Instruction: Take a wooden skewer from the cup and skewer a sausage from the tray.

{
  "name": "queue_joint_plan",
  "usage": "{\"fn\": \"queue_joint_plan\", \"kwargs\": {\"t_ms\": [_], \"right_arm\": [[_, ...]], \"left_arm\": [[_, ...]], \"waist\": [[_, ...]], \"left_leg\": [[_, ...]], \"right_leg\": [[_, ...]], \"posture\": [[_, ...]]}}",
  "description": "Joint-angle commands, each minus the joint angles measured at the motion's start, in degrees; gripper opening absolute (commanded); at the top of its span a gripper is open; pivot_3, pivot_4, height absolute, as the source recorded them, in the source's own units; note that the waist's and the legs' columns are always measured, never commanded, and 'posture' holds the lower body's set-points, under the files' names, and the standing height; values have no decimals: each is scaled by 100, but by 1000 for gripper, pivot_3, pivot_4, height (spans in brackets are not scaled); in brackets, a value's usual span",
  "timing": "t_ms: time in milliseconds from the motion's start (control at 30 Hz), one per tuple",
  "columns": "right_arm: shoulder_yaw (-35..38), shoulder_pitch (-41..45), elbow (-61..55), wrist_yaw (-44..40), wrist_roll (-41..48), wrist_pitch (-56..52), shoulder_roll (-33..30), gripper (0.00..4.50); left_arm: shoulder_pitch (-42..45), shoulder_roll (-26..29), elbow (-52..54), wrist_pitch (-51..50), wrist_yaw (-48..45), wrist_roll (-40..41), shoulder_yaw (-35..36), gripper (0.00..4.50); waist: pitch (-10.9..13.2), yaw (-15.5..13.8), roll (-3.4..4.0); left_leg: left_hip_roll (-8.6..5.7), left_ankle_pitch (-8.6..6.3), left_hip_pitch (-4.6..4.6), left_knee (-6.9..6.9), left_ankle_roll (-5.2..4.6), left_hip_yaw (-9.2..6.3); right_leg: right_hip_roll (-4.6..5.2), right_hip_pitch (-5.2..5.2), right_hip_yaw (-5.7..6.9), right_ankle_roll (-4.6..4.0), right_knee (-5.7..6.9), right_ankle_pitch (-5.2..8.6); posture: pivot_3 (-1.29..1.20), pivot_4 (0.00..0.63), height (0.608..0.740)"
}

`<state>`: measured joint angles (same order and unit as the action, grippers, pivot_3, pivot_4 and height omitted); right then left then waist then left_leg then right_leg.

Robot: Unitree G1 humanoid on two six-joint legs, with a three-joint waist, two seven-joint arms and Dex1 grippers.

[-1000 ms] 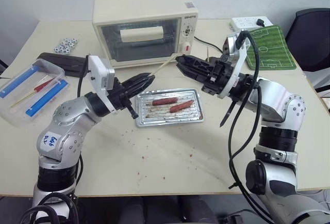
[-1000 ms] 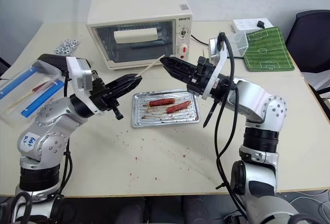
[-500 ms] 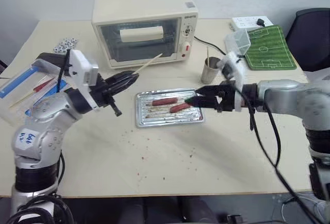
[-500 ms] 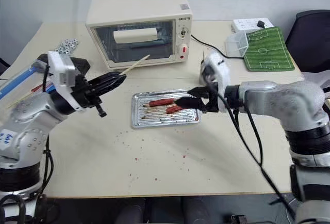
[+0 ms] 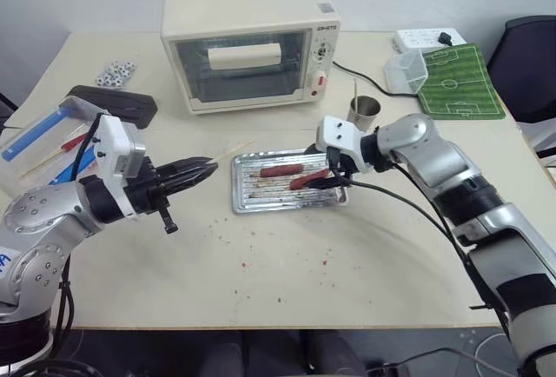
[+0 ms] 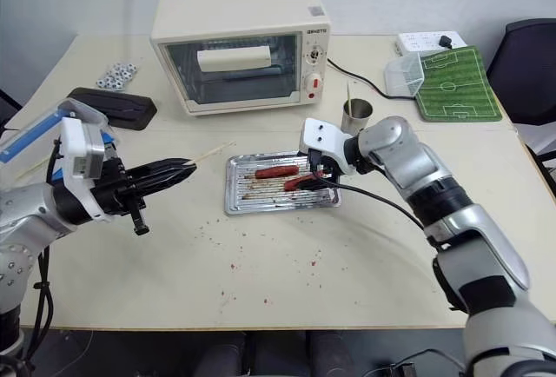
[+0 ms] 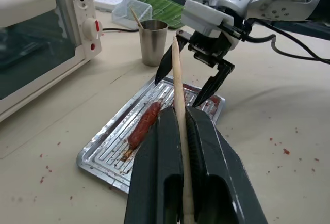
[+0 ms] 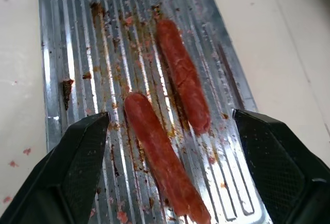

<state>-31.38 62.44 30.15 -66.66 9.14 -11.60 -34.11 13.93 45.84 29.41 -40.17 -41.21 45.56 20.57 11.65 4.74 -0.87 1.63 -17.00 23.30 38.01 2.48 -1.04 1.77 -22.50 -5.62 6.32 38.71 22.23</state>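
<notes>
From the head cameras, the tray [image 5: 288, 205] lay in front of the toaster oven [image 5: 250, 42], with the steel cup [image 5: 362, 113] just off its far right corner. The right gripper [image 5: 329, 181] hung over the tray's right end, fingers spread, beside the lighter sausage [image 5: 308, 180]; the darker sausage [image 5: 280, 170] lay further into the tray. Left of the tray, well apart from it, the left gripper [image 5: 196, 169] was clamped on the wooden skewer [image 5: 233, 148], whose tip pointed toward the tray.

The left wrist camera looked along the skewer [image 7: 178, 100], pinched between closed fingers [image 7: 157, 167] and aimed at the tray, where the right gripper's two open fingers [image 7: 213, 83] stood above the ridged base. Another stick leaned inside the cup [image 7: 153, 42].

The right wrist camera showed both sausages lying side by side on the greasy ridges, the lighter one [image 8: 164, 163] between the two wide-apart fingers [image 8: 76, 169] — not yet touched.

The likely trouble: a greasy sausage could roll or squirt out if the fingers closed off-centre, and the thin skewer might glance off the casing — or meet the right gripper — if driven in at a slant.
</notes>
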Motion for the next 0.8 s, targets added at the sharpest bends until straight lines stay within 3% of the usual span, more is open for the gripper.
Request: {"fn": "queue_joint_plan", "kwargs": {"t_ms": [33,133,233,667,800], "right_arm": [[172,249,479,-394,-296,285,193,3969],[216,417,1005,-608,-554,484,374,3592],[286,521,1419,-688,-772,687,502,2739],[677,493,1952,-800,-1239,923,941,2739],[735,399,1941,-814,-1320,972,984,1831]], "left_arm": [[-102,48,343,1,98,156,203,0],[-222,59,466,-9,152,184,240,0],[-253,74,500,-13,197,219,262,0],[-131,97,440,38,259,185,203,0],[-90,95,434,37,252,172,179,0]], "waist": [[0,8,0],[0,17,0],[0,27,0],[0,53,0],[0,88,0]], "left_leg": [[1,0,0,1,0,-1],[3,1,-2,1,2,-1],[3,2,-3,5,4,-1],[4,7,-9,10,12,0],[4,8,-9,11,15,0]], "right_leg": [[0,0,2,0,2,0],[-3,-4,4,0,11,0],[-4,-5,4,-1,20,0],[-8,-5,3,-1,35,0],[-9,-5,3,-1,38,0]], "posture": [[0,150,740],[0,150,740],[0,150,740],[0,150,740],[0,150,740]]}}
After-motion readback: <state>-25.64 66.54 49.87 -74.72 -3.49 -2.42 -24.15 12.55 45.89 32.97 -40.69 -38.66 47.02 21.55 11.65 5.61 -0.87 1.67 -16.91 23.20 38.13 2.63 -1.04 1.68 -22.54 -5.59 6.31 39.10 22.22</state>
